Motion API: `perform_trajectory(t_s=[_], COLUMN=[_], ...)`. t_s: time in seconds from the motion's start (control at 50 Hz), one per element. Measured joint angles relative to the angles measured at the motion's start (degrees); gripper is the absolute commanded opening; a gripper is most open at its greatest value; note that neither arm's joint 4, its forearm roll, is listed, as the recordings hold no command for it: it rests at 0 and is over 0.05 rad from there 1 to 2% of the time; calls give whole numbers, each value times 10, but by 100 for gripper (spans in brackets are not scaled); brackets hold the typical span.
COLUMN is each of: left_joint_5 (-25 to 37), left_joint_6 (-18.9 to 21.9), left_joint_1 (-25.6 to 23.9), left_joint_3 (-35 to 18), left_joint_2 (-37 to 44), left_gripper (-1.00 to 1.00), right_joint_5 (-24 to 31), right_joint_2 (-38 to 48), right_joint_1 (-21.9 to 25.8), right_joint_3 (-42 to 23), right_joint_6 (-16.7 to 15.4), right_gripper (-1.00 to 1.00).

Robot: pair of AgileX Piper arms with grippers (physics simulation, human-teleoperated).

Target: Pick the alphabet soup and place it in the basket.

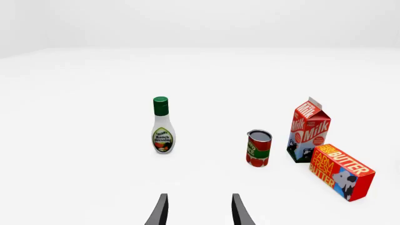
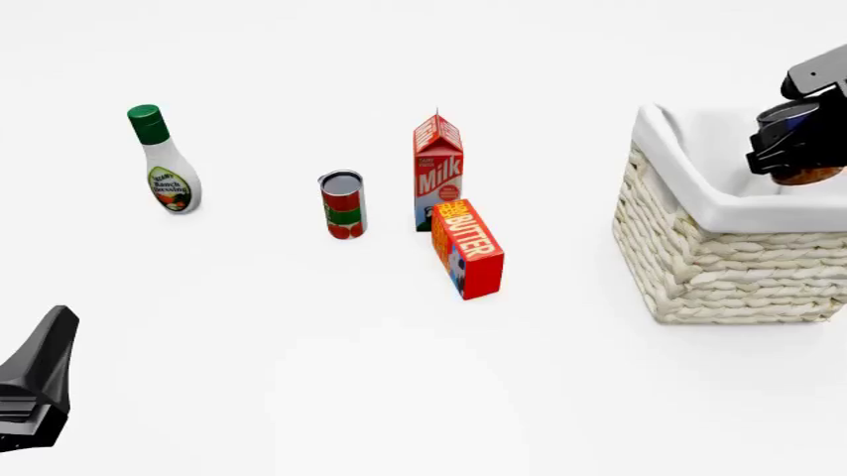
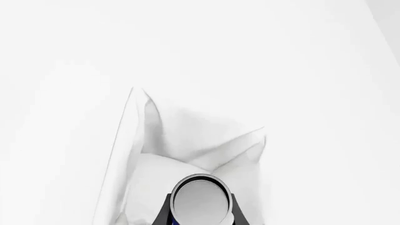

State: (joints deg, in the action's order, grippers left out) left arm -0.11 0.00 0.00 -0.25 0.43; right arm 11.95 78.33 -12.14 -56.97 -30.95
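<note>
Two labels read "Milk" [image 2: 438, 169] and "Butter" [image 2: 469, 247]; bottle [image 2: 165, 164] says "Ranch Dressing".

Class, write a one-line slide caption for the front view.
Right gripper holds the soup can over the basket; milk carton, butter box, dressing bottle and red can stand aside.
</note>
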Motion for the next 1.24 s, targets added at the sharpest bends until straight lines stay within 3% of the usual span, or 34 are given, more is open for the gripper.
perform_trajectory(t_s=[0.4, 0.42, 1.24], left_joint_5=[0, 0, 0], left_joint_6=[0, 0, 0], left_joint_1=[0, 0, 0], left_joint_3=[0, 0, 0], left_joint_2=[0, 0, 0], left_gripper=[100, 100, 100], right_joint_5=[-4, -4, -2], right_joint_2=[16, 17, 7], right_joint_1=[1, 1, 5], right_joint_3=[-2, -2, -8], right_joint_6=[0, 0, 17], right_gripper=[-100, 100, 100])
